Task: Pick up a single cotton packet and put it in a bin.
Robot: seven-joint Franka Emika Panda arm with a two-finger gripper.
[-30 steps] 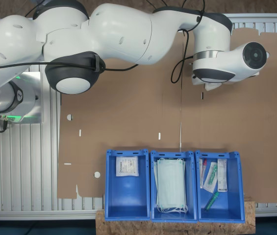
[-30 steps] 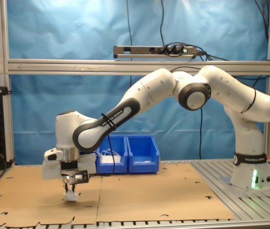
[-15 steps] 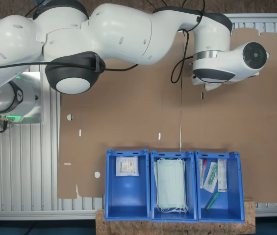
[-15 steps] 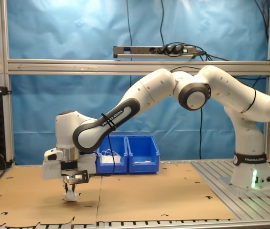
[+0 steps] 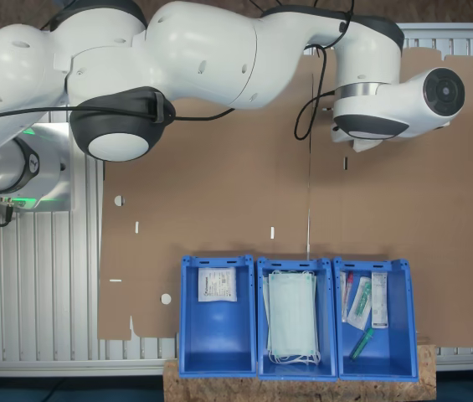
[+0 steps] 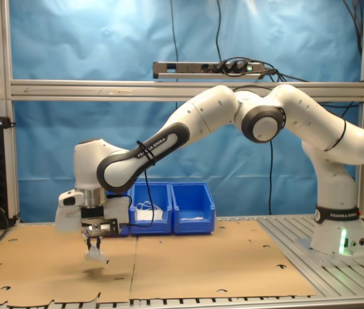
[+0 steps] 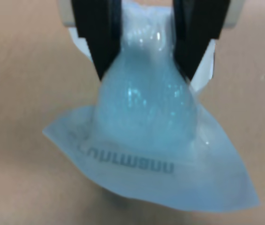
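The cotton packet (image 7: 146,140) looks light, soft and crinkly, bunching where it is pinched, so a hold across its padded middle seems safer than one on the thin sealed edge. The tool (image 7: 144,42) is clamped on the packet's upper part, which hangs beneath it just above the cardboard-covered desk (image 6: 201,264).

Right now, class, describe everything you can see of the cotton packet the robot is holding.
The cotton packet is a small, pale, translucent plastic pouch with a glossy, crinkled surface and a line of print near its lower edge. The gripper is shut on its upper part, the two black fingers pinching it so it bunches narrow there and flares wide below. In the second exterior view it hangs from the gripper just above the brown cardboard sheet, apparently clear of it.
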